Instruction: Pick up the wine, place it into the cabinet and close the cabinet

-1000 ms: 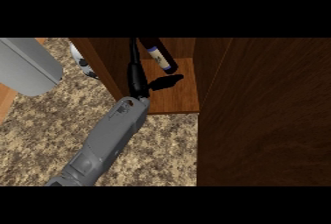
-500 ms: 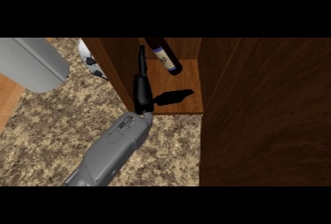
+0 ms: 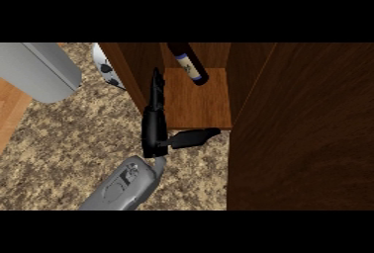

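1. The robot hand [image 3: 154, 129], on the one forearm in view, is open: its fingers lie straight along the cabinet's left wall [image 3: 133, 74] and its thumb juts right across the front edge of the shelf [image 3: 199, 105]. It holds nothing. Which arm this is I cannot tell for certain; it enters left of centre, so I take it for the left, and no other hand shows.
2. Over the last second the robot hand has pulled away from the wine [image 3: 188, 63] and its fingers have straightened against the wall.
3. I judge from this that the placing step is done and closing the cabinet remains.
4. The cabinet now holds the wine: the dark bottle with a pale label stands at the back of the shelf, well apart from the fingers. Nothing else shows inside.
5. The dark wooden door [image 3: 303, 128] stands open at the right, filling that side of the view.
6. On the granite desk [image 3: 58, 163], a grey appliance [image 3: 40, 69] sits at the upper left.
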